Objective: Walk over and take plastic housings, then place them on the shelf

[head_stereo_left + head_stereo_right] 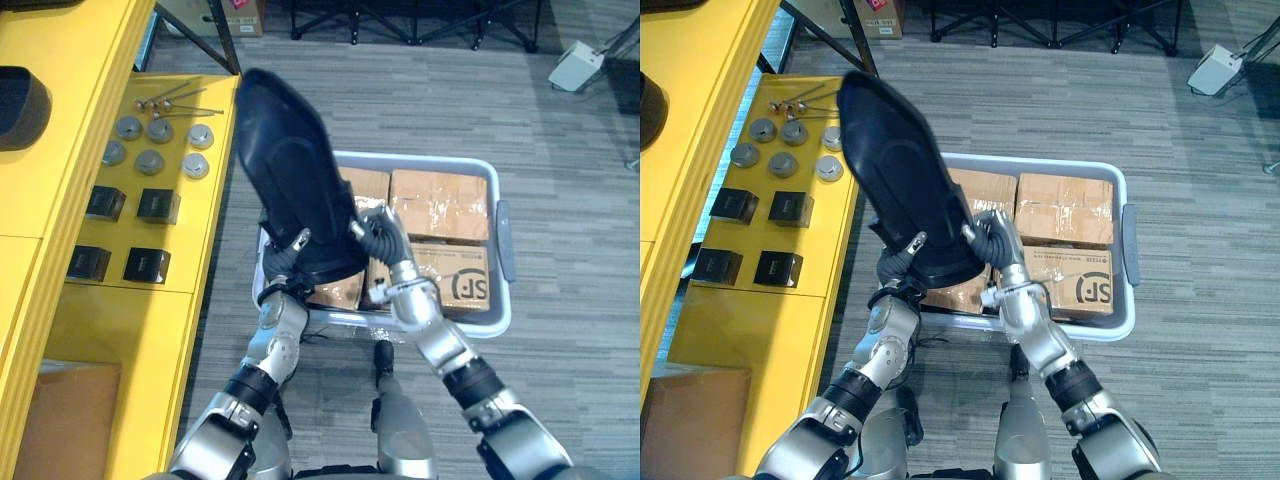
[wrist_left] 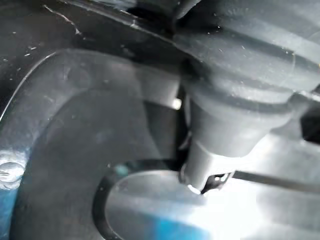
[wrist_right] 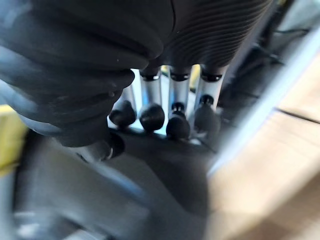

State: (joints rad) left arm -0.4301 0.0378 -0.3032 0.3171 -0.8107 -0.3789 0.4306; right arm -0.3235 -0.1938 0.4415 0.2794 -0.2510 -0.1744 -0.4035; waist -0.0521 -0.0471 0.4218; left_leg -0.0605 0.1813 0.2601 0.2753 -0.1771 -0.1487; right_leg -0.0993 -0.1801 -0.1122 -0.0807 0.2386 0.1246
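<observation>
1. A large black plastic housing [image 1: 292, 175] is held up in the air by both hands. It is tilted, with its narrow upper end leaning towards the right edge of the yellow shelf [image 1: 60, 150] and its broad lower end over the near left corner of a pale bin [image 1: 503, 240].
2. The left hand [image 1: 285, 262] grips the lower left rim of the housing, with one silver finger [image 1: 300, 238] hooked over its face.
3. The right hand [image 1: 378, 235] is clamped on the lower right rim. In the right wrist view its dark fingertips [image 3: 151, 117] press in a row on the housing's dark surface.
4. The bin stands on the grey floor beside the shelf and holds taped cardboard boxes [image 1: 440, 205].
5. On the lower level of the shelf, near its right edge, lie long bolts [image 1: 175, 105], then round metal discs [image 1: 150, 160], then four small black boxes [image 1: 158, 205].
</observation>
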